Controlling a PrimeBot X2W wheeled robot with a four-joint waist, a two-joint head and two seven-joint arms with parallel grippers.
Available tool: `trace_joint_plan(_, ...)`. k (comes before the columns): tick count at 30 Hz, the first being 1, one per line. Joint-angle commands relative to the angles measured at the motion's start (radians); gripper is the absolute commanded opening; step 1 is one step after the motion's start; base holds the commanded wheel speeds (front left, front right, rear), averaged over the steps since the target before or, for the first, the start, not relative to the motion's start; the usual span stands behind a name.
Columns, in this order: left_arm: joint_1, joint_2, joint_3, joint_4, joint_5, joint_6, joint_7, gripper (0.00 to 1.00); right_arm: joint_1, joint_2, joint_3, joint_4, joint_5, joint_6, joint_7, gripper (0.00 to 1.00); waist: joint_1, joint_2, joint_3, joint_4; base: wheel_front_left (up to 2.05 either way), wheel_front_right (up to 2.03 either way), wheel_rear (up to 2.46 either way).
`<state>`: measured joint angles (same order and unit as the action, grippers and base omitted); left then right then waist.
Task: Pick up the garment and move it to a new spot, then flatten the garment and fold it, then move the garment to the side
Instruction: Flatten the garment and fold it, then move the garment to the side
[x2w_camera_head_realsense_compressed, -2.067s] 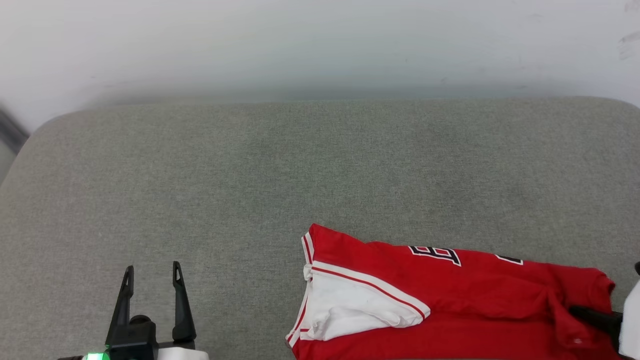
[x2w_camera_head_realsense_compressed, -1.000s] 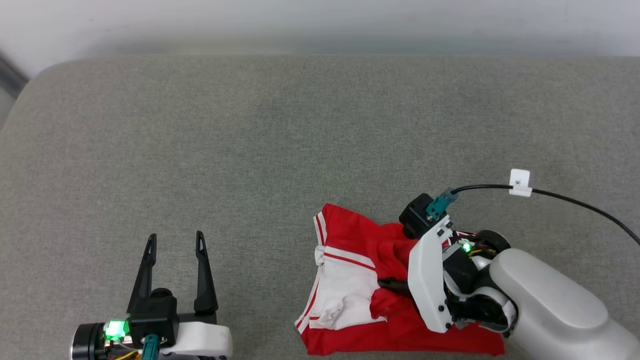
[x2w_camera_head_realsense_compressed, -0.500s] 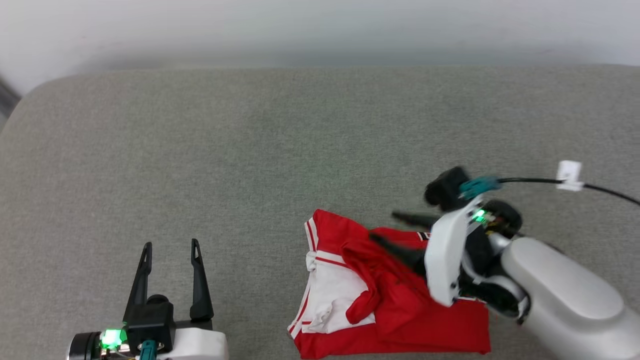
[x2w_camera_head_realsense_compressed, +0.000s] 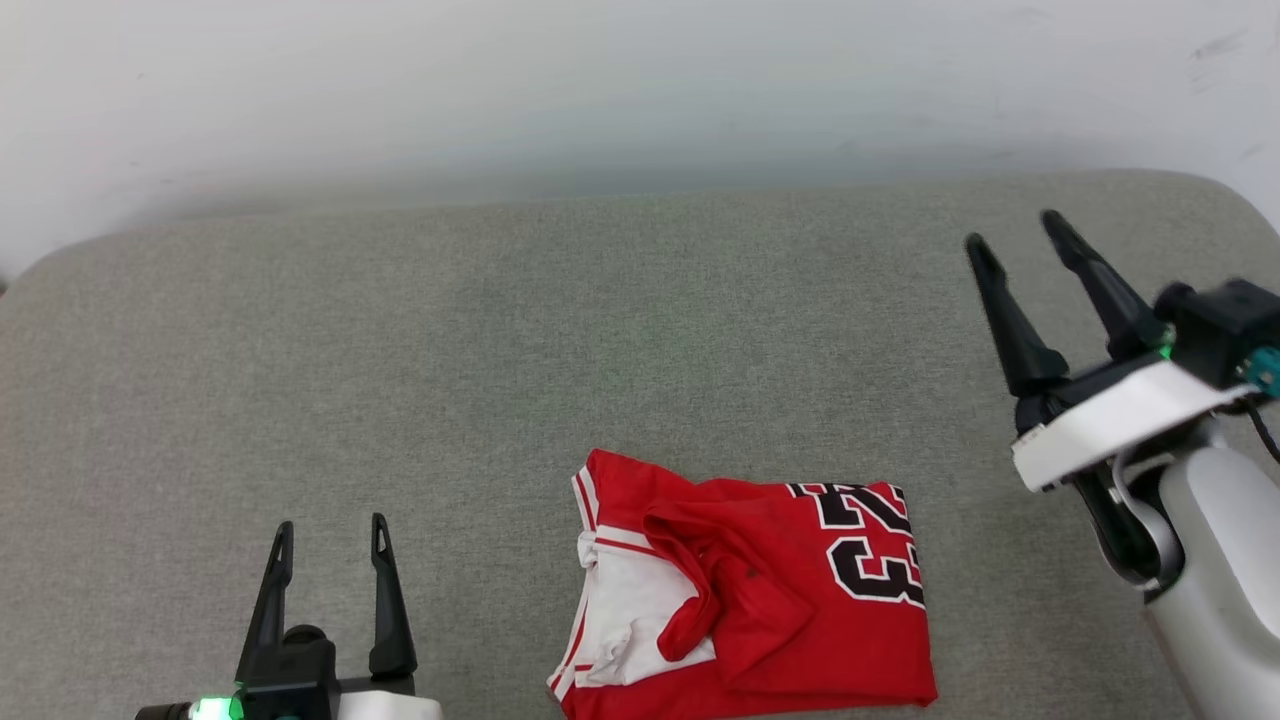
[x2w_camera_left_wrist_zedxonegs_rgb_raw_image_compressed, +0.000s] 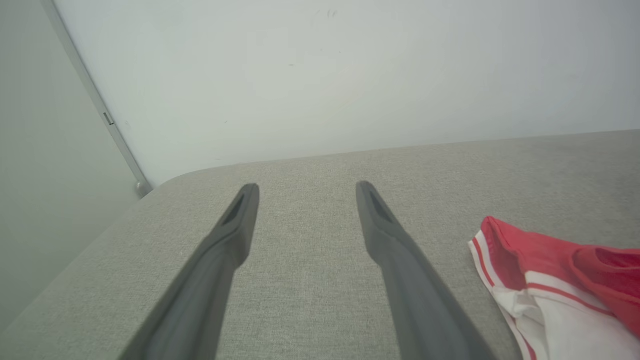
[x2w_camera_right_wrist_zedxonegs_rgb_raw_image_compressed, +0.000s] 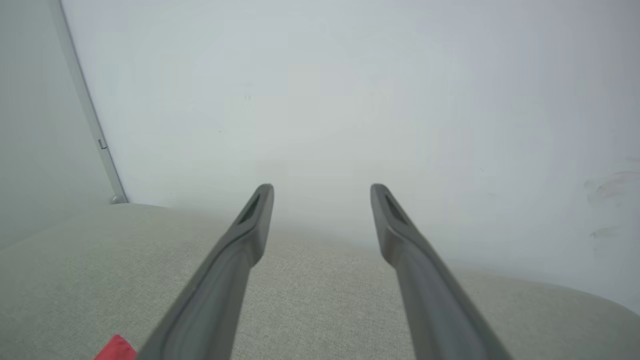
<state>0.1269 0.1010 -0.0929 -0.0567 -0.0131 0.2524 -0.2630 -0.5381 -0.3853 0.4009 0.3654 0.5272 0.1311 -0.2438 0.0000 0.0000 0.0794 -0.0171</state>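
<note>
Garment (x2w_camera_head_realsense_compressed: 760, 600) folded btwn left gripper (x2w_camera_head_realsense_compressed: 330, 535) & right gripper (x2w_camera_head_realsense_compressed: 1015, 235).

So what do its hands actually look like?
Both the left gripper and right gripper have two long, dark, tapering fingers, slotted near the tips, on black bases with white brackets. The right forearm is smooth pale grey; a green light glows at the left wrist.

In the head view, one white sleeve of the garment (x2w_camera_head_realsense_compressed: 800, 610) is partly covered by a red flap, and its black number is partly hidden at a fold. The left end effector (x2w_camera_head_realsense_compressed: 332, 524) is cut off at its base by the bottom edge. In the left wrist view the garment (x2w_camera_left_wrist_zedxonegs_rgb_raw_image_compressed: 550, 280) is cropped at right and bottom. In the right wrist view the garment (x2w_camera_right_wrist_zedxonegs_rgb_raw_image_compressed: 116, 350) is reduced to a red corner.
</note>
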Motion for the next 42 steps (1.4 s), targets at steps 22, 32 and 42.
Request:
trace_joint_plan(22, 0.056, -0.008, -0.007, -0.020, -0.009, -0.022, -0.002, 1.00, 0.572, 0.277, -0.392, -0.350, -0.298, -0.001, -0.021, 1.00, 0.0000, 0.0000, -0.046, 0.001, 0.00, 0.00, 0.00)
trace_joint_plan(32, 0.070, -0.009, 0.006, -0.020, -0.011, -0.029, -0.002, 1.00, 0.552, 0.279, -0.377, -0.366, -0.306, -0.001, -0.021, 1.00, 0.0000, 0.0000, -0.056, -0.003, 0.00, 0.00, 0.00)
trace_joint_plan(42, 0.053, -0.011, 0.012, -0.011, -0.013, -0.041, -0.002, 1.00, 0.252, 0.102, -0.269, -0.274, -0.296, -0.001, 0.076, 1.00, 0.0000, 0.0000, -0.048, -0.001, 0.00, 0.00, 0.00)
